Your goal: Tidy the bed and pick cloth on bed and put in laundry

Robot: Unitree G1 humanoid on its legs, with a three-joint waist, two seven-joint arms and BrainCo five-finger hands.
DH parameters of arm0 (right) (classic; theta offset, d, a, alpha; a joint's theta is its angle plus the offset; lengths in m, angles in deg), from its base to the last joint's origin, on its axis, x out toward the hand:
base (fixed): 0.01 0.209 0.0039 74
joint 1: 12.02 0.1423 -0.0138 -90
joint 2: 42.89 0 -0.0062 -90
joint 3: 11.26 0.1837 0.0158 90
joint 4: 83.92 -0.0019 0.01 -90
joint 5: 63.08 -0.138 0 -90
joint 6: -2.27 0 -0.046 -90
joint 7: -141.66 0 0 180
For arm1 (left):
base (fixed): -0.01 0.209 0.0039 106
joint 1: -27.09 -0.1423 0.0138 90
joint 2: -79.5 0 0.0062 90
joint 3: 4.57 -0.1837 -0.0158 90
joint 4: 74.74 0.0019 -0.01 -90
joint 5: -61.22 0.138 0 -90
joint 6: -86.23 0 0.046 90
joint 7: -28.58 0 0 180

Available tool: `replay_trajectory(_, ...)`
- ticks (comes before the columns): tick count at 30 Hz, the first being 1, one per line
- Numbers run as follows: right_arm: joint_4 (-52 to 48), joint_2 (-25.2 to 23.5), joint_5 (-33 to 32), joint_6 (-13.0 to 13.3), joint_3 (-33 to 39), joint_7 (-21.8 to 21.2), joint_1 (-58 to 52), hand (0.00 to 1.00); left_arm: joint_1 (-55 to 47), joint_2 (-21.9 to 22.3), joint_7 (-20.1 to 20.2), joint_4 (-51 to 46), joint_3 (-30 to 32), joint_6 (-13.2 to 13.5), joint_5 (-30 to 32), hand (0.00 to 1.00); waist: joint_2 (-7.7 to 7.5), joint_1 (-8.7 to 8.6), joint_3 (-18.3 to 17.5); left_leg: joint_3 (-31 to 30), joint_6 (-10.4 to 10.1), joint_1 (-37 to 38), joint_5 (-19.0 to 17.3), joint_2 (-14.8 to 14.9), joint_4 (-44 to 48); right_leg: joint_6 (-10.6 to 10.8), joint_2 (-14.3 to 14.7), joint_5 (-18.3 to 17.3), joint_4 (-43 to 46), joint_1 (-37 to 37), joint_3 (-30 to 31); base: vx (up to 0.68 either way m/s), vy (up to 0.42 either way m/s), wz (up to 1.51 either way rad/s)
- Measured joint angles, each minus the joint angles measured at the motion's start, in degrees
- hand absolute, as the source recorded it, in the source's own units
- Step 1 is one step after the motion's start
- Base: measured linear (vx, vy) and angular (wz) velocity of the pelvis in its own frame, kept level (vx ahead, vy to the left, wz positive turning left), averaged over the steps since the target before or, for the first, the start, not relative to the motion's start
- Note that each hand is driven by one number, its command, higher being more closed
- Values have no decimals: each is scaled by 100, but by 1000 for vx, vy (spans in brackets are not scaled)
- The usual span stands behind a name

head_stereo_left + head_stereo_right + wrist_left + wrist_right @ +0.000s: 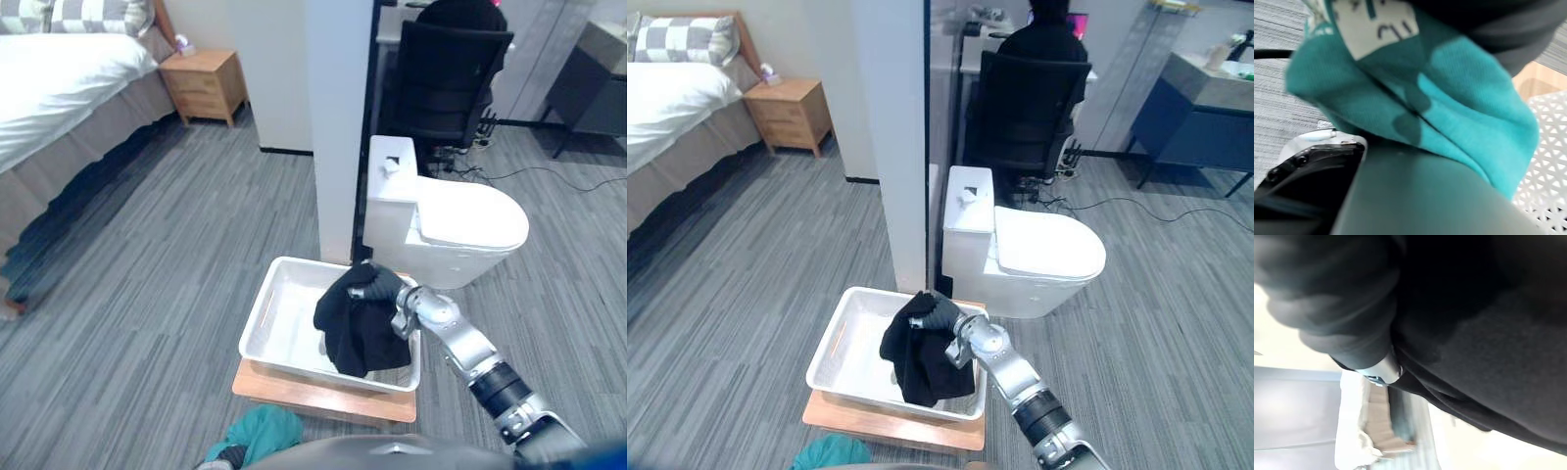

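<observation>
A black cloth (358,328) hangs over the right side of a white laundry basket (289,318) on the floor. My right hand (384,294) is shut on its top, and the cloth's lower part droops inside the basket. In the right wrist view the black cloth (1474,333) is behind one black finger with a silver tip. A teal cloth (263,431) lies bunched at the near edge of the picture, just in front of the basket. It drapes over my left hand (230,456), whose fingers grip it. The teal cloth (1449,107) has a white label.
The basket sits on a wooden board (313,397). A white toilet (460,230) stands just behind it on the right, beside a wall pillar (338,127). The bed (59,78) and a nightstand (204,86) are far left. A person sits in an office chair (446,78) beyond.
</observation>
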Motion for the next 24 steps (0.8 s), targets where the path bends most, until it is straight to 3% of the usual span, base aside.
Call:
replay_trajectory(1, 198, -103, 92, 41, -10, 156, 76, 100, 81, -10, -1, -7, -23, 10, -8, 100, 2, 66, 105, -20, 5, -120, 48, -1, 2, -7, -2, 8, 1, -103, -16, -43, -50, 17)
replay_trajectory(2, 387, -176, 207, 43, -10, 265, 206, 0, 144, -11, -1, -18, -24, 21, -20, 100, 13, 96, 210, -42, 7, -189, 90, -2, -4, -11, -3, 32, 1, -169, -37, -55, -44, 10)
replay_trajectory(6, 1024, -255, 396, 42, 29, 682, 654, 0, 332, 10, 0, -63, -28, 109, -49, 100, 50, 144, 530, -167, 4, -362, 232, 4, -80, -21, -4, 102, -40, -271, -176, -29, -32, 21)
replay_trajectory(10, 1357, -287, 442, 32, 70, 955, 694, 0, 314, 23, -3, -178, -24, 173, -36, 100, 54, 258, 551, -193, 2, -352, 247, 10, -111, -13, 6, 162, -174, -188, -185, 37, 6, 4)
replay_trajectory(17, 1427, -288, 218, 49, 463, 1213, 689, 0, 271, 18, -52, -255, 1, 194, 61, 100, -9, 282, 576, -262, -17, -89, 233, 15, -142, -7, 9, 172, -309, 180, -259, 17, 4, 7)
replay_trajectory(24, 1203, -280, 47, 384, 845, 1398, 622, 0, 264, 23, -153, -266, 43, 110, 261, 100, -48, 263, 561, -30, -20, 41, 226, 16, -146, -11, 37, 297, -467, 259, -85, -37, 1, -15)
